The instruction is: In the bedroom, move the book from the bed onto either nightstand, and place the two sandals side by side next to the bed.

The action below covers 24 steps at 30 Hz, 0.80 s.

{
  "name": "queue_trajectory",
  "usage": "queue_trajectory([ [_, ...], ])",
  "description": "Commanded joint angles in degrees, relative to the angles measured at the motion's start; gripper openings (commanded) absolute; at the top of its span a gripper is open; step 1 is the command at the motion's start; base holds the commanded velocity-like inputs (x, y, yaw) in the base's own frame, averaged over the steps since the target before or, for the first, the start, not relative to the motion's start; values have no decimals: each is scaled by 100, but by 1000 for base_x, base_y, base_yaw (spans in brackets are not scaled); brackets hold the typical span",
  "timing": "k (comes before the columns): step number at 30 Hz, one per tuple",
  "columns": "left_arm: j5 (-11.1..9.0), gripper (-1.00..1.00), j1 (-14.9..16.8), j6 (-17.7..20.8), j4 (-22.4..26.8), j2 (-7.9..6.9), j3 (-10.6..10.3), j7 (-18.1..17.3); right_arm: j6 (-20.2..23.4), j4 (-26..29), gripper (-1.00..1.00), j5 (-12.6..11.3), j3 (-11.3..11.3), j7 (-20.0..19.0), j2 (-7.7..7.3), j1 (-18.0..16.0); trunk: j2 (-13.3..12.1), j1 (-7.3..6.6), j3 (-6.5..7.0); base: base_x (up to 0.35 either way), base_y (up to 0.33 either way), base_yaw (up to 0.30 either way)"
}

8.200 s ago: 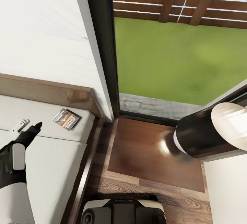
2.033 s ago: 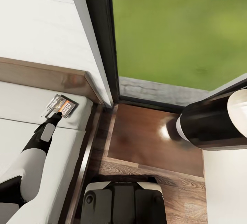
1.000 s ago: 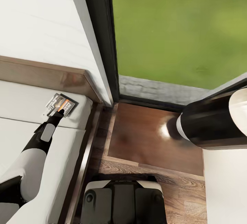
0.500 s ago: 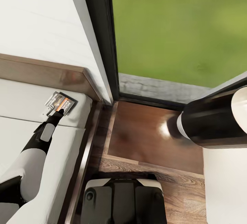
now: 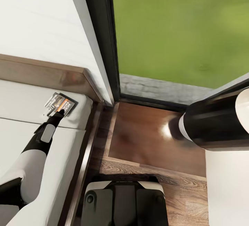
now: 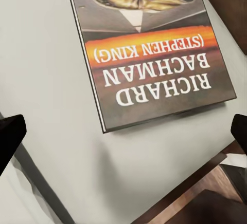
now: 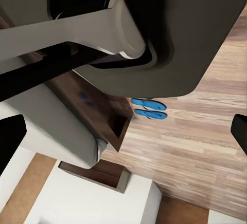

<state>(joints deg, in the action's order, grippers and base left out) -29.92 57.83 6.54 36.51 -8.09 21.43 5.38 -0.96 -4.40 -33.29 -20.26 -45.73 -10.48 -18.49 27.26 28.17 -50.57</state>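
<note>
The book (image 5: 59,103) lies flat on the off-white mattress of the bed (image 5: 20,98), near the headboard corner. Its dark cover with an orange band (image 6: 149,54) faces up. My left gripper (image 5: 59,113) hovers at the book's near edge. In the left wrist view it (image 6: 123,131) is open, with a fingertip on each side and the mattress between them. The two blue sandals (image 7: 149,113) lie side by side on the wood floor beside the dark bed frame (image 7: 105,106). My right gripper (image 7: 123,131) is open and holds nothing. The nightstand (image 5: 145,139) stands right of the bed.
A tall dark-framed window (image 5: 103,39) with grass behind it rises past the nightstand. My right forearm (image 5: 214,122) hangs over the nightstand's right side. The robot's base (image 5: 124,201) stands on the plank floor between bed and nightstand.
Since the oldest frame my left arm has reached forward to the book's near edge, and the camera has shifted. Over the last second almost nothing has moved.
</note>
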Motion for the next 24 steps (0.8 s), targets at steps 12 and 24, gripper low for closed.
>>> queue_trajectory([
  [12, -66, 100, 0, 68, 499, 86, -16, 33, -9, -25, 100, -54, -48, -32, 2, -8, 7, 3, -5, 0, 0, 0],
  [24, -66, 100, 0, 61, 503, 269, -41, 11, -7, -25, 100, -54, -48, -32, 2, -6, 368, 200, -166, 0, 0, 0],
])
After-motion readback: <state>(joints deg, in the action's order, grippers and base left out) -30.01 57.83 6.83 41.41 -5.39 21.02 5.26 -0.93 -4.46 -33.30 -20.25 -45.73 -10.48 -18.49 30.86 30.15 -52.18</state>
